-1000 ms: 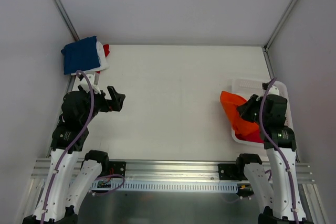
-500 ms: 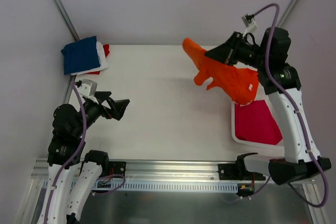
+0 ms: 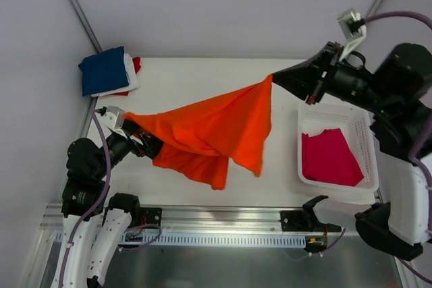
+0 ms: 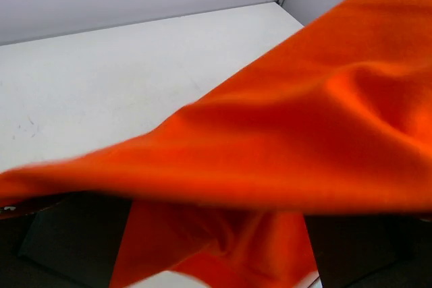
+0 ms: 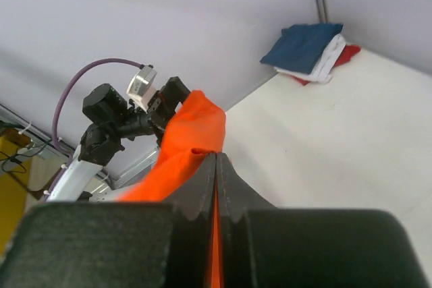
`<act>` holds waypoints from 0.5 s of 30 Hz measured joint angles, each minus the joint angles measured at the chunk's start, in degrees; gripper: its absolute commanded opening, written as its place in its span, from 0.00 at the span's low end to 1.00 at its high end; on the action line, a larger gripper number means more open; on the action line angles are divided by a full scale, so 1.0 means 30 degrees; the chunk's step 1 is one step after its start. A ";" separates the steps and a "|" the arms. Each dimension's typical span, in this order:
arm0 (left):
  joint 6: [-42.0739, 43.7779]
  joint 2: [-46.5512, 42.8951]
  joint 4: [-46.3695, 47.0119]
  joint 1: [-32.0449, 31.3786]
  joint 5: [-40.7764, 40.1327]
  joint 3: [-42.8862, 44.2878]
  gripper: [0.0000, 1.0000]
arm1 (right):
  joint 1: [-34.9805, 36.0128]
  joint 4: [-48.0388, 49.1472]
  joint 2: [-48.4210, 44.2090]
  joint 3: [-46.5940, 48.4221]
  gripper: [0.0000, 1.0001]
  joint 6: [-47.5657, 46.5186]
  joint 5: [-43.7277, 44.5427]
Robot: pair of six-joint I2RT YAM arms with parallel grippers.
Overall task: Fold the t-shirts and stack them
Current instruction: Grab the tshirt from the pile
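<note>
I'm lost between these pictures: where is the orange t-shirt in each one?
Top external: the orange t-shirt hangs across the middle, from the right gripper to the left gripper.
Left wrist: the t-shirt fills most of the frame, close up.
Right wrist: a bunched strip rising from bottom centre.
Shared landmark: the white table; the folded stack shows only from the top and right wrist.

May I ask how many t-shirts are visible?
5: orange held by the right gripper; magenta in the basket; navy, white, red stacked far left. Others may be hidden.
</note>
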 measured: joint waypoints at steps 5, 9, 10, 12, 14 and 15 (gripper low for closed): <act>-0.0007 0.0211 0.0015 0.0087 0.0466 0.0000 0.99 | 0.0015 -0.0379 -0.2251 -0.0903 0.01 -0.0721 0.0262; -0.0007 0.0226 0.0022 0.0124 0.0474 0.0000 0.99 | 0.0219 0.0087 -0.2688 -0.3548 0.01 -0.0721 -0.0080; -0.0007 0.0233 0.0022 0.0124 0.0466 -0.0007 0.99 | 0.0262 0.0277 -0.2681 -0.4561 0.00 -0.0707 -0.0117; -0.0007 0.0240 0.0022 0.0124 0.0466 -0.0007 0.99 | 0.0277 0.0313 -0.2535 -0.6353 0.01 -0.0663 -0.0080; -0.0007 0.0277 0.0022 0.0124 0.0481 -0.0007 0.99 | 0.0277 0.0408 -0.2237 -0.7970 0.01 -0.0627 0.0000; -0.0007 0.0306 0.0022 0.0124 0.0481 -0.0007 0.99 | 0.0321 0.0372 -0.2004 -0.8699 0.00 -0.0576 0.0000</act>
